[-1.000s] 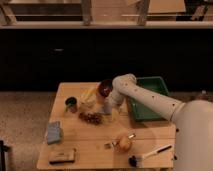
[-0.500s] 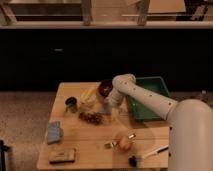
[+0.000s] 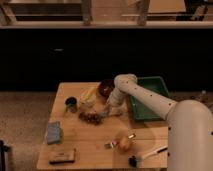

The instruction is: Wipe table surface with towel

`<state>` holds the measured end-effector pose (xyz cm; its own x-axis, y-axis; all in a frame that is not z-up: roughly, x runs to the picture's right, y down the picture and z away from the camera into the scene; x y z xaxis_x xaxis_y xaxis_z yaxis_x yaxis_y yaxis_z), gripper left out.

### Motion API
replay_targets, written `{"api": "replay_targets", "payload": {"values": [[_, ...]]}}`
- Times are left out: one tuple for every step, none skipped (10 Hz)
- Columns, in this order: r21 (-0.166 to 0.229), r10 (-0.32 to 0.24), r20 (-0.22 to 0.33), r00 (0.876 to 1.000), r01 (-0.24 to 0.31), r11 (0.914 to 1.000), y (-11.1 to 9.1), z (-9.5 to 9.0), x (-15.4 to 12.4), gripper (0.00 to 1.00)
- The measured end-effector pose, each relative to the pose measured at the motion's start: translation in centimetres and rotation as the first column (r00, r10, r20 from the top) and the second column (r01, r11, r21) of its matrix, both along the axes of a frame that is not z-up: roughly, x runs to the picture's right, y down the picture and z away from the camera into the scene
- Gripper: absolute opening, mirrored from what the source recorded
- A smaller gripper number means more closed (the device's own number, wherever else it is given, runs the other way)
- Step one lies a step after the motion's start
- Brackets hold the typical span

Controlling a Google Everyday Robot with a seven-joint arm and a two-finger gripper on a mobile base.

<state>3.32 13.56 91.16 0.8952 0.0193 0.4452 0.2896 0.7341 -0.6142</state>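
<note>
Table [image 3: 82,142] middle, tool [image 3: 106,111] off edges

A green tray [image 3: 156,86] sits far right; a dark bowl [image 3: 105,88] and banana [image 3: 90,93] lie left of it; a reddish cluster [image 3: 90,118] (just beside the gripper [image 3: 106,112]) lies centrally; an orange [image 3: 125,143], fork [image 3: 113,145] and brush [image 3: 146,155] lie nearer.

The tabletop [image 3: 85,141] looks like pale wood with a matt, even finish. The green tray [image 3: 156,84] seems to be smooth plastic with a faint sheen. Just left of the tray, the gripper [image 3: 107,111] sits low over the wood, on an arm [image 3: 150,97] cased in a smooth, white, slightly glossy shell. Far left of the tray, the towel [image 3: 54,132] is soft, dull blue-grey cloth.
</note>
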Motion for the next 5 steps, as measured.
{"api": "replay_targets", "payload": {"values": [[0.0,-0.006,0.008,1.0,0.006,1.0,0.0,-0.1,-0.3,0.12],[0.005,-0.009,0.016,1.0,0.009,0.9999,-0.2,-0.4,-0.3,0.03],[0.009,-0.011,0.022,1.0,0.01,0.9999,-0.4,-0.7,-0.2,0.0],[0.019,-0.005,0.03,1.0,0.004,0.9998,-0.6,-1.0,-0.2,0.0],[0.036,0.006,0.042,0.999,-0.008,0.9993,-1.2,-1.7,0.1,0.0]]}}
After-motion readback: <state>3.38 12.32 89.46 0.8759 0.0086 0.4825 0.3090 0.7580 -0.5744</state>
